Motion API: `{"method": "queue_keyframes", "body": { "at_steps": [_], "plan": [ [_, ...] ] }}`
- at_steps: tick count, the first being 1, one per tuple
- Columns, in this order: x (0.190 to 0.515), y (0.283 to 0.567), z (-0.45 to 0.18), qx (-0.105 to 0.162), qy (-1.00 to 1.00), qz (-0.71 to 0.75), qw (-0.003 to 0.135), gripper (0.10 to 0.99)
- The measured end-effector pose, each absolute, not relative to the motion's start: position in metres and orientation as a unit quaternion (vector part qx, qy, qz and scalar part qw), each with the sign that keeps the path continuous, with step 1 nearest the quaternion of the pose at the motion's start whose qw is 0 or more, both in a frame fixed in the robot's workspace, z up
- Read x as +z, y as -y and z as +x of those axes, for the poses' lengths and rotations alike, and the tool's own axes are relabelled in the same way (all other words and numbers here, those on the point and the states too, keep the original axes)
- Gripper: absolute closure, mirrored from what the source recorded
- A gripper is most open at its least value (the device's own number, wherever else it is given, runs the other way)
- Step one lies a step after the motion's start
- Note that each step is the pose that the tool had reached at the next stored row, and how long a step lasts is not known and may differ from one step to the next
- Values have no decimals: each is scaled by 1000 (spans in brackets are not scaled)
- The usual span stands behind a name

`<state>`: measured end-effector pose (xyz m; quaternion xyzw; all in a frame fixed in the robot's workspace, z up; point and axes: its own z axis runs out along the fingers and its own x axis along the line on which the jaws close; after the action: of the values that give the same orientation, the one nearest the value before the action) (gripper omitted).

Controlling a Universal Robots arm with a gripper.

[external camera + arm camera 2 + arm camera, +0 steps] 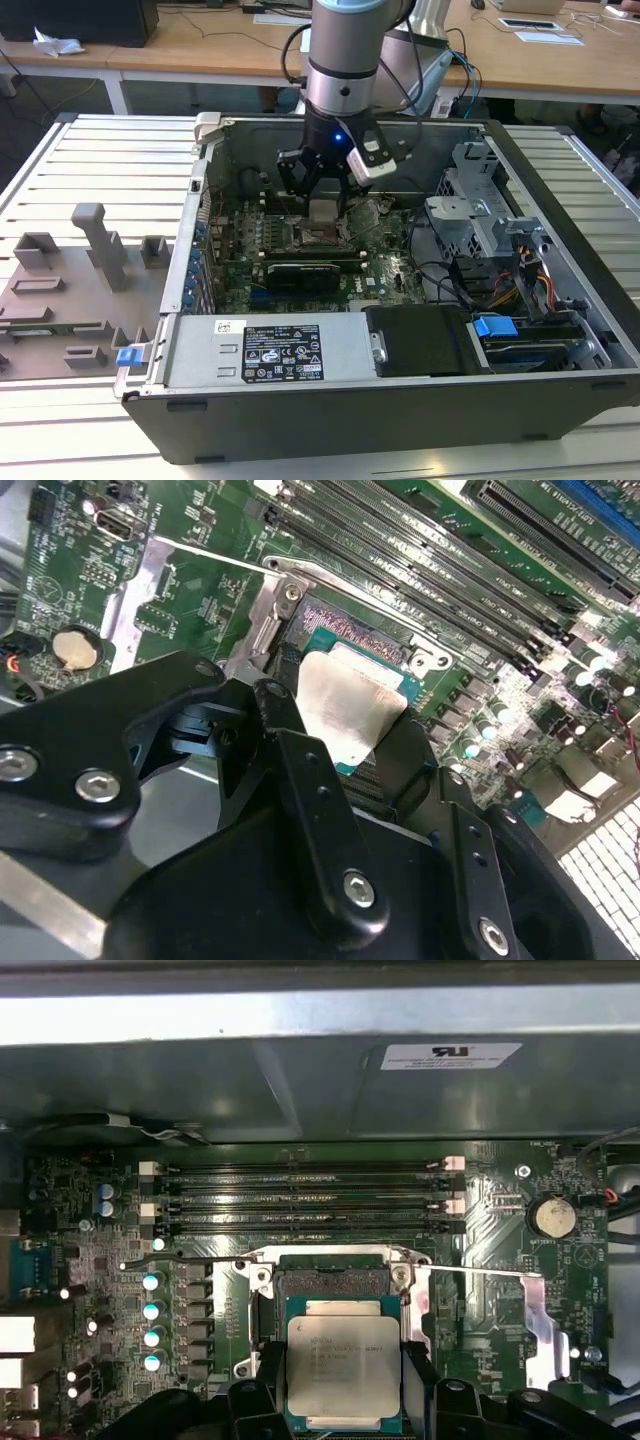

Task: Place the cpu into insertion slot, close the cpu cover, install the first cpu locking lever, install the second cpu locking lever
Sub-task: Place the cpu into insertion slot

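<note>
First wrist view: clamped wide on the cpu (343, 1360) by two opposite edges with the gripper (343, 1375); held flat, silver top up, partly over the insertion slot (335, 1280).

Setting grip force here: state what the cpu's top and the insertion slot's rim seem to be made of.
The cpu: top looks like bare metal, dull matte silver, giving a soft smeared glare; its edge looks like green circuit board. The insertion slot: rim looks like bright plated steel, glinting sharply; the dark centre is probably plastic.
</note>
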<state>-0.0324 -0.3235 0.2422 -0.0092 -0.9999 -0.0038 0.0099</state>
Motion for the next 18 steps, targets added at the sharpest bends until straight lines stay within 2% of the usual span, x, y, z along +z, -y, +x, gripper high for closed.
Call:
{"method": "queue_keyframes", "body": {
  "at_steps": [18],
  "plan": [
    [234,322,-33,-4,1000,-14,10,541]
  ]
}}
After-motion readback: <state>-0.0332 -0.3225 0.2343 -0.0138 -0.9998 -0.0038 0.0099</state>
